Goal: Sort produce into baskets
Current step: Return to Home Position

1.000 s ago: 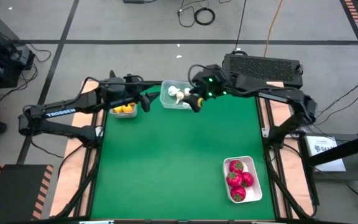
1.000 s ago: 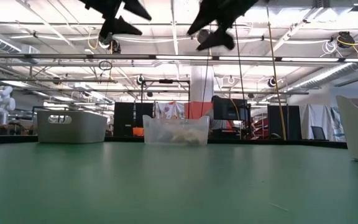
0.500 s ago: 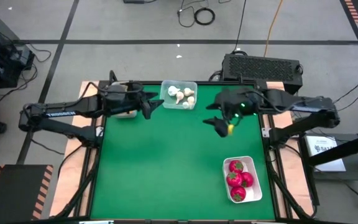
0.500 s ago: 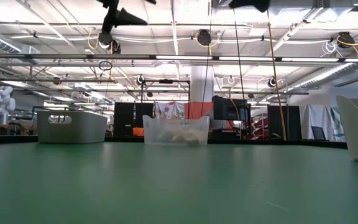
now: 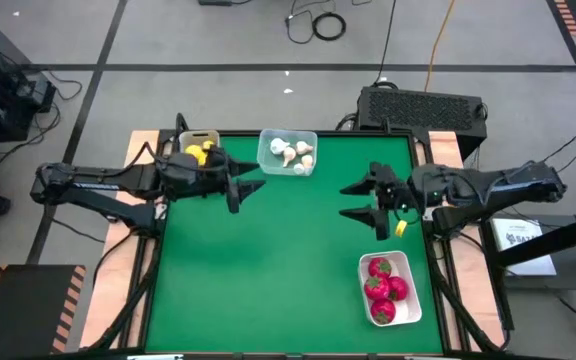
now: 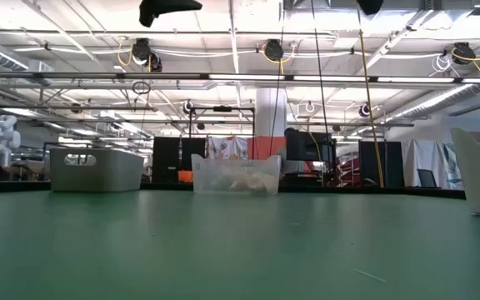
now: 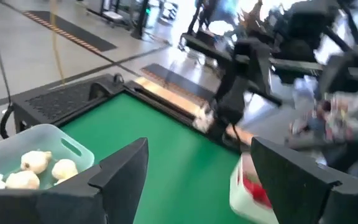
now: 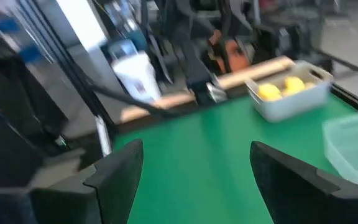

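Well, the sorting looks done: lemons (image 5: 200, 153) sit in the grey bin (image 5: 196, 136), garlic bulbs (image 5: 290, 150) in the clear tub (image 5: 264, 161), red fruits (image 5: 383, 285) in the white tray (image 5: 364, 270). So both arms hang above the green table (image 5: 268, 270), left gripper (image 5: 248, 197) near the bin, right gripper (image 5: 346, 201) towards the right edge, fingers spread wide and holding nothing, which suits a retreat to rest

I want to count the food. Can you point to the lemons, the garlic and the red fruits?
lemons (image 5: 199, 153), high view, middle of the yellow pile.
garlic (image 5: 286, 151), high view, on one white bulb.
red fruits (image 5: 379, 267), high view, middle of one red fruit.
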Robot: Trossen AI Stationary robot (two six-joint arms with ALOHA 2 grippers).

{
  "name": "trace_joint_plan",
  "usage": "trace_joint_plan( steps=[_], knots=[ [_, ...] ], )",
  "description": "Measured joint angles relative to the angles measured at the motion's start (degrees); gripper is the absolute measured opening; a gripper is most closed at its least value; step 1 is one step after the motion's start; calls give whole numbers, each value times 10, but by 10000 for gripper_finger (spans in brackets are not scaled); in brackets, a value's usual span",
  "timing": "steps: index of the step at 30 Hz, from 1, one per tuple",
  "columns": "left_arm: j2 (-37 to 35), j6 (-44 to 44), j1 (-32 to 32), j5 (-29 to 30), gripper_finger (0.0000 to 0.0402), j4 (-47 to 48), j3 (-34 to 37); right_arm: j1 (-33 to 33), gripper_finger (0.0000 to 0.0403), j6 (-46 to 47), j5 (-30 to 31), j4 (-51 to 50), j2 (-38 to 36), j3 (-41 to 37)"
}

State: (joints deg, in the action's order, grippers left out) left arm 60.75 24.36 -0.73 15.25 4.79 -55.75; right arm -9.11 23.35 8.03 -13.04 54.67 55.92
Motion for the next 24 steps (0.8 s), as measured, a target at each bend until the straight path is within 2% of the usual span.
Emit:
trace_joint_plan(
  steps=[6,9,14,18,21,24],
  knots=[
    [-3,-21,-36,0,290,-35,42,-9,285,48,-4,164,4,-114],
    [-5,-23,-44,0,290,-68,68,-7,285,91,-4,167,21,-137],
    [-10,-24,-47,0,290,-86,113,-1,274,61,-8,153,35,-137],
    [-64,-19,-43,7,284,-158,187,4,217,20,-1,128,15,-137],
    [-130,-2,-33,15,272,-222,254,8,146,-6,-2,105,-10,-137],
    [-187,20,-22,16,259,-246,306,8,68,-28,-4,70,-27,-139]
  ],
)
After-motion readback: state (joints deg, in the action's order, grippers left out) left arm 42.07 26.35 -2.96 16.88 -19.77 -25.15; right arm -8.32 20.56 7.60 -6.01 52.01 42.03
